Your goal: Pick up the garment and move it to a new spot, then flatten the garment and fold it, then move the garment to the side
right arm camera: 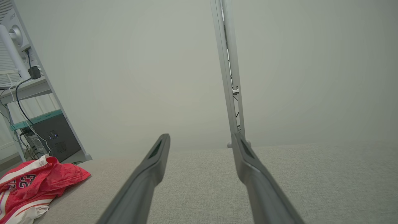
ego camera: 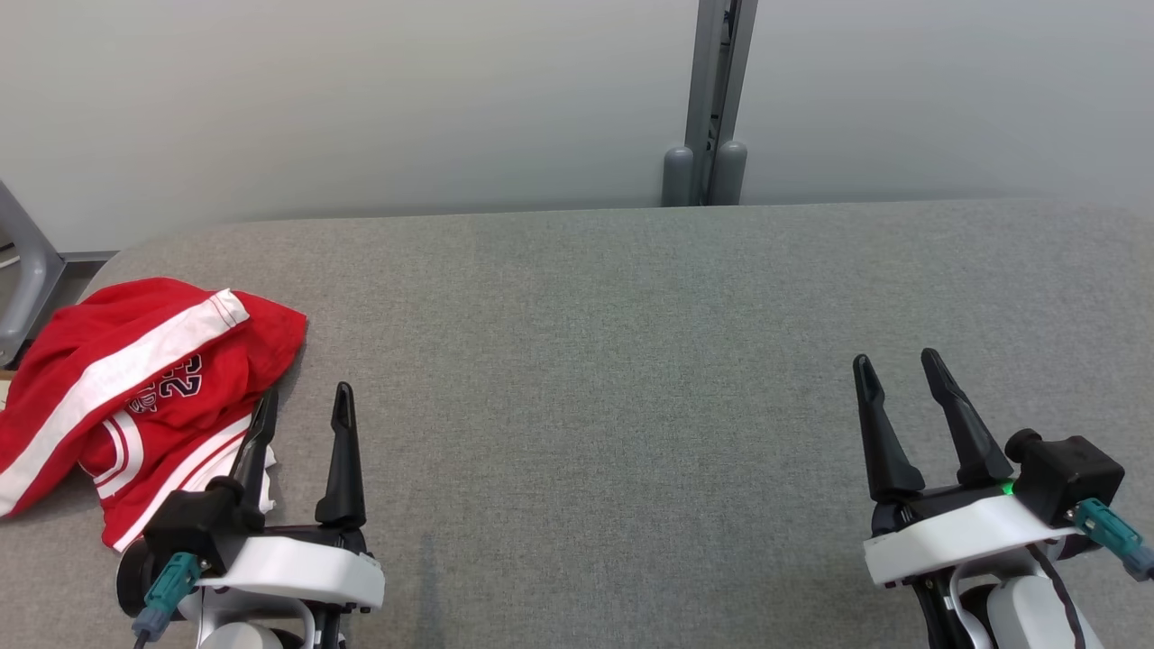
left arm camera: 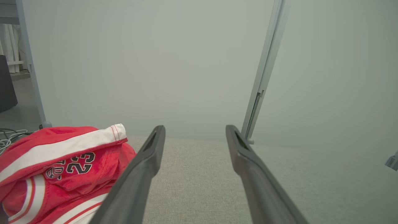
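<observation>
Head view first. Where is your left hand (ego camera: 306, 394)?
It sits low on the left. Its two fingers are spread wide, and one finger tip is right by the edge of the red garment (ego camera: 108, 361).
And your right hand (ego camera: 897, 358)?
Spread wide too, low on the right, well apart from the garment.
Where does the garment lie?
It is bunched up at the left end of the grey worktop (ego camera: 586, 361). You can see white stripes and a 23 on it.
</observation>
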`<state>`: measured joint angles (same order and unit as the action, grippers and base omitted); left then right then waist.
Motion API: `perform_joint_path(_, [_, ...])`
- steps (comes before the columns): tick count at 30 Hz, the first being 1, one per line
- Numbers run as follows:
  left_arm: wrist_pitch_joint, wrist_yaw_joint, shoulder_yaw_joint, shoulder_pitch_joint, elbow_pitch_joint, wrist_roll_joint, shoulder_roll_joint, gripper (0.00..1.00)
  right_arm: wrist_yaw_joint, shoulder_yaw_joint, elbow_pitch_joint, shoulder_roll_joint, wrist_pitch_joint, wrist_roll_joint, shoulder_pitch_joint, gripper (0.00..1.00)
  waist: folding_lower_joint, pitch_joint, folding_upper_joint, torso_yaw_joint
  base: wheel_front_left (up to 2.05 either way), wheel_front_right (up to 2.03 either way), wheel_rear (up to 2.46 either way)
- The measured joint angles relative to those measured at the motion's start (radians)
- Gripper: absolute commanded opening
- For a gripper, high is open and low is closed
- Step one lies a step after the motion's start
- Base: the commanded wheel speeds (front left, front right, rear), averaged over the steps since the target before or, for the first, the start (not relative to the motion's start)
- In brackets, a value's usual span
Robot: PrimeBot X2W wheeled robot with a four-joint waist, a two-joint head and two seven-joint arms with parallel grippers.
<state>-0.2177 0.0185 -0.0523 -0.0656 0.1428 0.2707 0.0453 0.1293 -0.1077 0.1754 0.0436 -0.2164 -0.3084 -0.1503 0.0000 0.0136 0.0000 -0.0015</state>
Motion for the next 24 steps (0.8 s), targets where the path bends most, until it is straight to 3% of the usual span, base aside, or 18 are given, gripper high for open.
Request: perform_joint_path(24, [-0.046, 0.018, -0.011, -0.004, 0.007, -0.173, 0.002, 1.0, 0.0, -0.027, -0.001, 0.002, -0.044, 0.156, -0.013, 1.0, 0.0, -0.001, 0.0, 0.001, 0.0, 0.0, 0.0])
